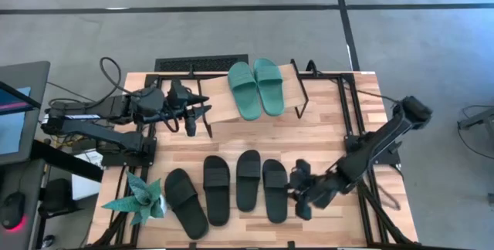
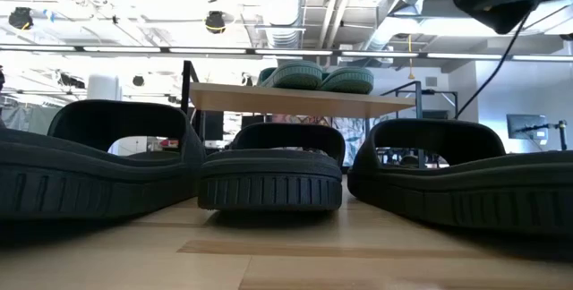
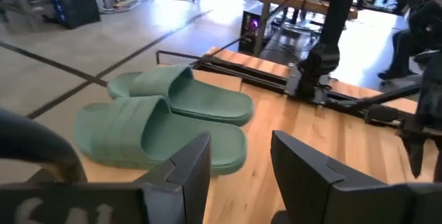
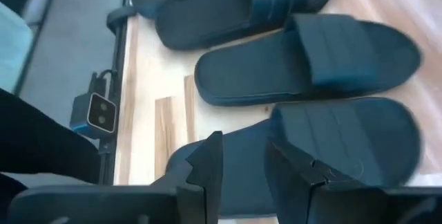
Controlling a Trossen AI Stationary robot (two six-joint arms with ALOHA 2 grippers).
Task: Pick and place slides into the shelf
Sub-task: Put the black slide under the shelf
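Tabletop bears four black slides; right pincer gapes open beside them.

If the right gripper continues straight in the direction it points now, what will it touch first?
Most likely the nearest black slide, the rightmost of the row of four. The right gripper is open, empty and aimed at it; depth is uncertain.

left hand: fingers parted, arm at table's left | right hand: fingers parted, arm lowered at table's front right
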